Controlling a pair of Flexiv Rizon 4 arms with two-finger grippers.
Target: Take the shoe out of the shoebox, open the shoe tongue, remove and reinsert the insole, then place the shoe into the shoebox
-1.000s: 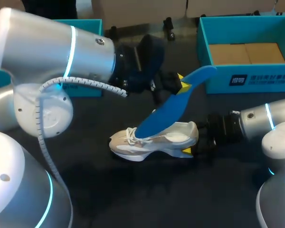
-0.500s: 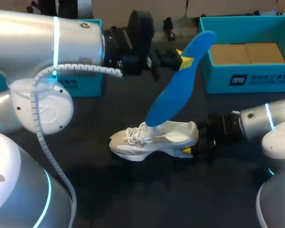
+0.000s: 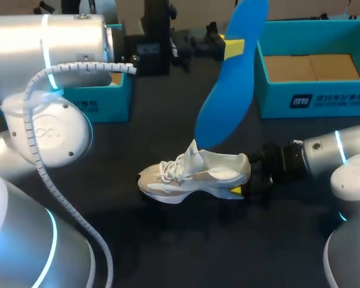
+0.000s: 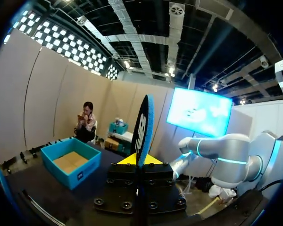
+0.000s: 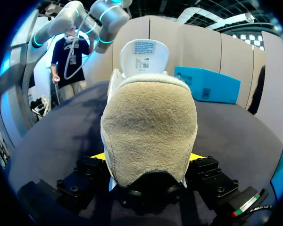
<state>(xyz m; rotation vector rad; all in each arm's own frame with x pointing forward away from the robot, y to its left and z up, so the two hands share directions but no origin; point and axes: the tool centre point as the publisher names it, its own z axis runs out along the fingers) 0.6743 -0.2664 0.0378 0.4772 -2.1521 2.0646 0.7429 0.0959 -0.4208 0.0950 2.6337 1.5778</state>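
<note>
Lifted by the left arm since a second ago, the blue insole [image 3: 228, 90] now stands much steeper and higher over the shoe [image 3: 195, 174].

Nearest on the dark tabletop [image 3: 168, 240], the shoe lies along the frame's width, toe to the left. Its heel is clamped from both sides by the right end effector [image 3: 243, 178]. That arm's wrist view shows both yellow tips against the heel, and the tongue [image 5: 144, 56] standing upright.

Above, the insole's lower tip hangs by the tongue; I cannot tell if they touch. Its long axis climbs toward the frame's top edge, where the left end effector [image 3: 233, 48] pinches it. Its wrist camera sees the insole edge-on.

Farthest, at upper right, the teal shoebox [image 3: 312, 99] sits open.
</note>
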